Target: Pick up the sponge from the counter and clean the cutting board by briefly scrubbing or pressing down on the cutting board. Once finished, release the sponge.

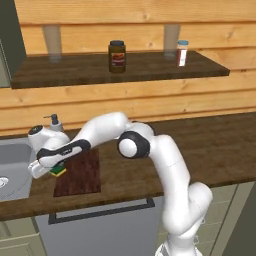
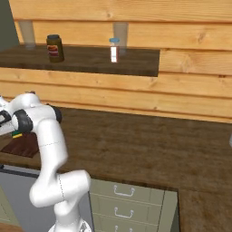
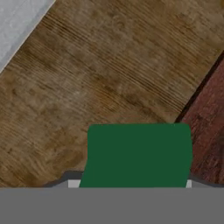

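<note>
Green-topped sponge (image 1: 58,171) at the left edge of the cutting board (image 1: 80,174).
It sits under the robot's hand, partly on the dark reddish board and partly over the brown table (image 1: 210,150) beside the sink (image 1: 12,172). Jaws flank the sponge; whether they clamp it, I cannot tell.

White articulated arm (image 1: 165,170), glossy moulded shells, dark joints.
Item: rounded tubular segments in smooth white, with thin seams but no visible screws or cables. A black joint ring with a pale grey round cap (image 1: 131,146) sits at the elbow; a second dark collar (image 2: 22,121) shows on the upper link. The wrist section (image 1: 60,154) carries a black band with small white markings, too small to read. Bulbous white shoulder housing (image 1: 192,200) at the bottom.
</note>
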Robot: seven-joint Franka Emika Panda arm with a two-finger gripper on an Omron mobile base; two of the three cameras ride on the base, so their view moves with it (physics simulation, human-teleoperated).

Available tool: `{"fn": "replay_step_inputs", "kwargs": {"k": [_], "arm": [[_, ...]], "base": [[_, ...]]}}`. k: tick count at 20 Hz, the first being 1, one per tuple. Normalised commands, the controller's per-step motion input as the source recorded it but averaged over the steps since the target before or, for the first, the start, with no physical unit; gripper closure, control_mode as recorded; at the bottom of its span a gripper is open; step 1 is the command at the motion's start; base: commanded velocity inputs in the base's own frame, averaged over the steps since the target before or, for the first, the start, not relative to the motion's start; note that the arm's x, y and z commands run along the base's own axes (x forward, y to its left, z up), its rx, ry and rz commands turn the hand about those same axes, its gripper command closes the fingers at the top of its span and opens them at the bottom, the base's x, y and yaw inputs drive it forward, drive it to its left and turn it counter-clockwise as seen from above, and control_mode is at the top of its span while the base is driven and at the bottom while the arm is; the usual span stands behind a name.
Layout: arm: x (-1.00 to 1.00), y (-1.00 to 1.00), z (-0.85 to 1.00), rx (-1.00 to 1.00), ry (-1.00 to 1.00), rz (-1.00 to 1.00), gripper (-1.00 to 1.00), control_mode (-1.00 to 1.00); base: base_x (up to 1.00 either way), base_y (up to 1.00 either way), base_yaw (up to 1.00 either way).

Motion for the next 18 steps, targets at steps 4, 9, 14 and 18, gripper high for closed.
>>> {"fn": "replay_step_inputs", "kwargs": {"k": [4,9,14,18], "arm": [[-0.66,-1.00,-1.00,0.20,-0.38,-0.17,1.00,-1.00],[-0.35,-1.00,-0.87,0.42,-0.30,-0.15,1.00,-1.00],[0.17,-1.00,-0.70,0.53,-0.13,-0.20,1.00,-1.00],[0.04,-1.00,-0.51,0.46,-0.13,-0.19,1.00,-1.00]], "base": [[0.00,0.00,0.00],[0.00,0.00,0.00],[0.00,0.00,0.00],[0.00,0.00,0.00]]}}
